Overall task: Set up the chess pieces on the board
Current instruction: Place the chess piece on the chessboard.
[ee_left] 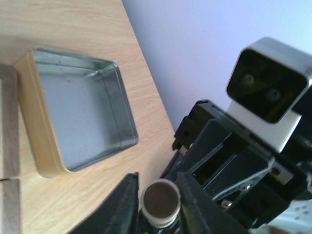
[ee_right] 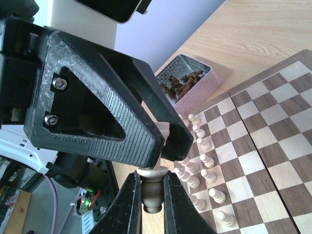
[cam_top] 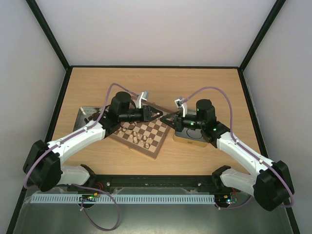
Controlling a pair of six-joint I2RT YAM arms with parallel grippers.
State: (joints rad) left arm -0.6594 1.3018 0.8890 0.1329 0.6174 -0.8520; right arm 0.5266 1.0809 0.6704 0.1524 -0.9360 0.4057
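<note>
The chessboard (cam_top: 157, 138) lies mid-table, and several pale chess pieces (cam_top: 134, 133) stand on its left part. My two grippers meet tip to tip above its far right corner. The left gripper (cam_top: 158, 115) and the right gripper (cam_top: 166, 120) both hold one pale chess piece (ee_right: 153, 187). In the left wrist view its round brown-felted base (ee_left: 161, 199) sits between the left gripper (ee_left: 160, 197) fingers. In the right wrist view the right gripper (ee_right: 152, 195) is shut on its other end, and the left fingers (ee_right: 112, 112) clamp the part above. Pale pieces (ee_right: 202, 158) stand in two rows on the board (ee_right: 273, 122).
A gold tin (cam_top: 187, 140) lies right of the board under the right arm; the left wrist view shows it empty (ee_left: 34, 112). A silver tray (cam_top: 84, 115) lies left of the board. In the right wrist view it holds several dark brown pieces (ee_right: 181, 80).
</note>
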